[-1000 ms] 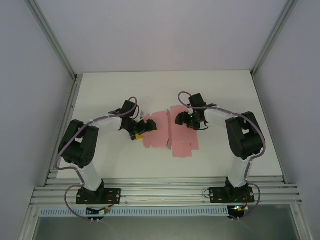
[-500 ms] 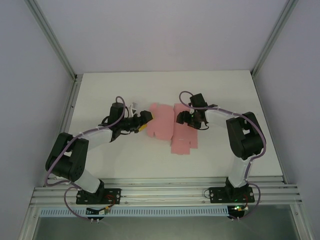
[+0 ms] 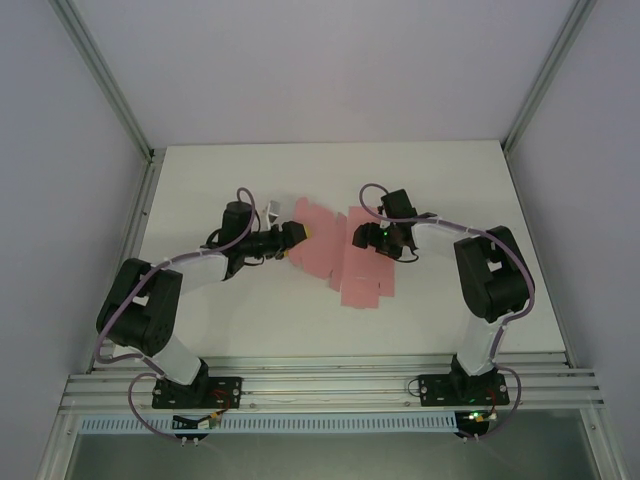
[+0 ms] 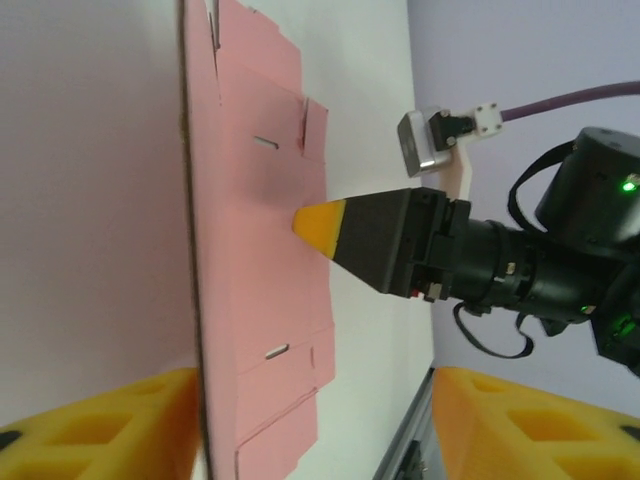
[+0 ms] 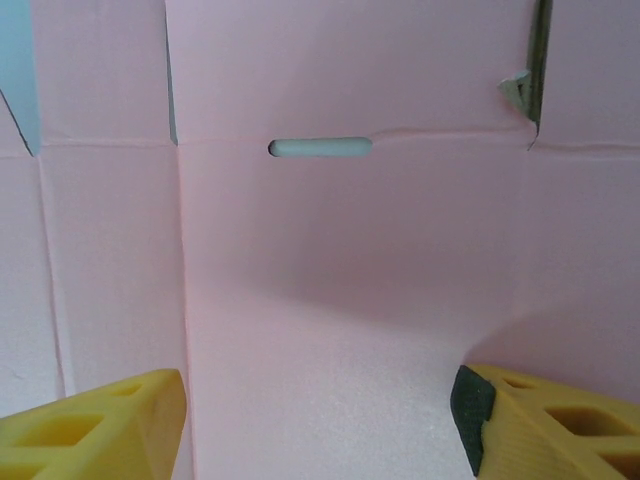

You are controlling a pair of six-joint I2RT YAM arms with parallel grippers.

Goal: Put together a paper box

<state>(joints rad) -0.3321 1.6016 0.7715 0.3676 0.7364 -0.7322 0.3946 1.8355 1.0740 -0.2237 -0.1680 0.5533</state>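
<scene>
The paper box is a flat salmon-pink die-cut sheet at the table's middle, with its left panel tilted up off the surface. My left gripper lies on its side at that raised edge. In the left wrist view the sheet runs between its yellow fingers, which stand well apart. My right gripper points down on the sheet's upper middle, and one of its fingertips touches the paper. In the right wrist view the sheet lies under the open gripper.
The white table has grey walls and aluminium posts on three sides. A rail carrying both arm bases runs along the near edge. A slot and fold lines mark the sheet.
My left arm has raised its gripper at the sheet's left edge, and its jaws have narrowed. The sheet's left panel has lifted. My right gripper has barely moved.
</scene>
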